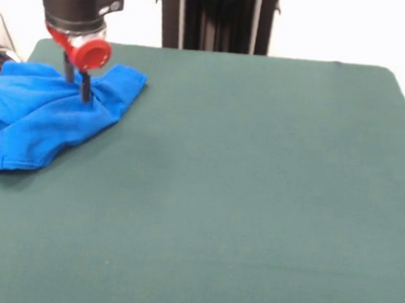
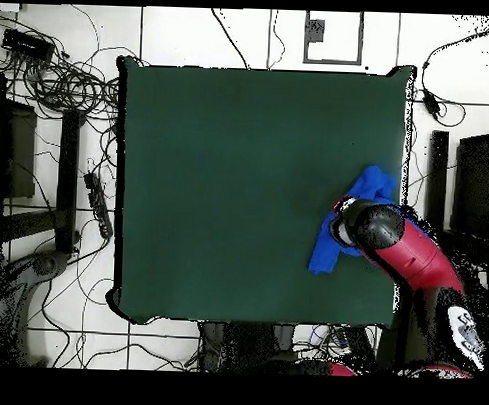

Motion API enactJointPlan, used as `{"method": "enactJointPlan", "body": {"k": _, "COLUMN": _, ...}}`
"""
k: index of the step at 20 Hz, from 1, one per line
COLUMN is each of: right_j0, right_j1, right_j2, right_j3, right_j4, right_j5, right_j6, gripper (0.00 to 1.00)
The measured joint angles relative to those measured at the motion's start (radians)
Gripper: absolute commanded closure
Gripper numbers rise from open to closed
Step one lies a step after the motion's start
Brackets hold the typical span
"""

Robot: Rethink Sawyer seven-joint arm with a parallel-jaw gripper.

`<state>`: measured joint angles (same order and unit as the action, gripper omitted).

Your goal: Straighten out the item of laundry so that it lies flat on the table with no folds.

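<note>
Laundry (image 1: 45, 120), a crumpled blue T-shirt, is bunched under and around the jaws of the gripper (image 1: 85, 93) near 1 table (image 1: 255, 199) edge, probably to be pulled flat, but whether cloth is pinched cannot be told.

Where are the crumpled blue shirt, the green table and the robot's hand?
crumpled royal-blue cotton T-shirt (image 1: 45, 125): front view, its middle folds.
dark green felt-covered table (image 1: 255, 199): front view, bare cloth.
hand (image 1: 85, 93): front view, dark tips on the shirt.
</note>
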<state>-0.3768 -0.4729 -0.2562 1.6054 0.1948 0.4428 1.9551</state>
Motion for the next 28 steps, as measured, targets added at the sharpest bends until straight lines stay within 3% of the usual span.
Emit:
{"method": "enactJointPlan", "body": {"k": 8, "right_j0": -0.033, "right_j1": 0.106, "right_j2": 0.008, "right_j3": -0.066, "right_j4": 0.012, "right_j5": -0.13, "right_j6": 0.0, "gripper": 0.0}}
{"method": "enactJointPlan", "body": {"k": 13, "right_j0": -0.03, "right_j1": 0.136, "right_j2": 0.011, "right_j3": -0.069, "right_j4": 0.059, "right_j5": -0.137, "right_j6": 0.0, "gripper": 0.0}}
{"method": "enactJointPlan", "body": {"k": 20, "right_j0": 0.003, "right_j1": 0.119, "right_j2": 0.011, "right_j3": -0.069, "right_j4": 0.115, "right_j5": -0.123, "right_j6": 0.0, "gripper": 0.0}}
{"method": "enactJointPlan", "body": {"k": 28, "right_j0": 0.08, "right_j1": 0.055, "right_j2": -0.018, "right_j3": -0.074, "right_j4": 0.134, "right_j5": -0.011, "right_j6": 0.0, "gripper": 0.0}}
